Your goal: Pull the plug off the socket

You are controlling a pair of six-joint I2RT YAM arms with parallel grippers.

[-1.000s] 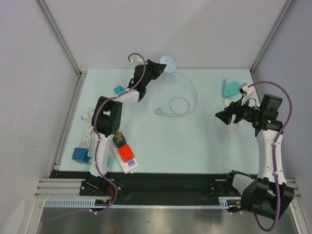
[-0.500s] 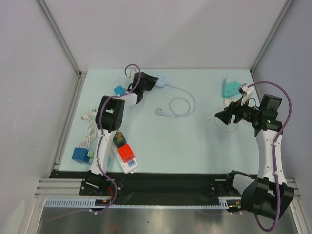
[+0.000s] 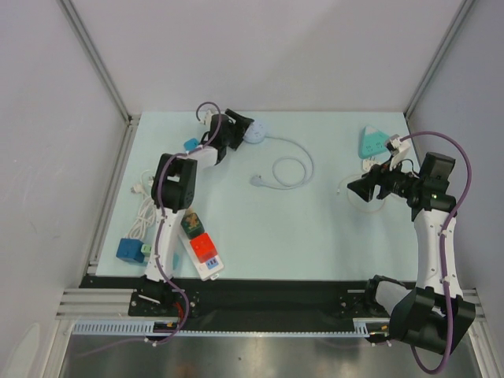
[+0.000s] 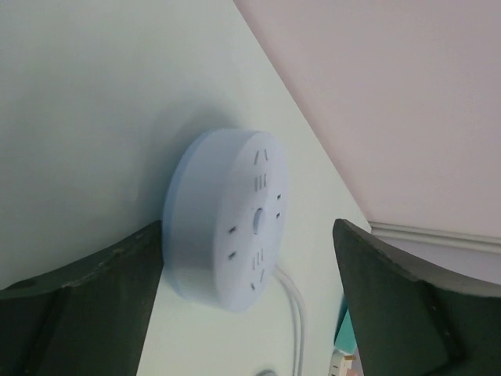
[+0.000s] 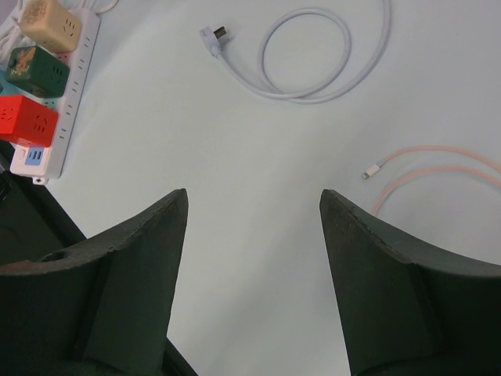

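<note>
Sitting between the wide-open fingers of the left gripper (image 3: 242, 130), the round socket (image 4: 227, 219) rests on the table (image 5: 196, 133), right up against one finger. Its plug (image 5: 213, 33) lies loose, pulled out, far ahead of the right gripper (image 5: 253, 196), which is open too and holds nothing.

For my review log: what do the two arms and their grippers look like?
The left arm and right arm both have white links with black joints and black bases. A purple cable loops along each arm. The left gripper and right gripper are black, with broad, wedge-shaped dark jaws. A small green light glows near the right wrist.
</note>
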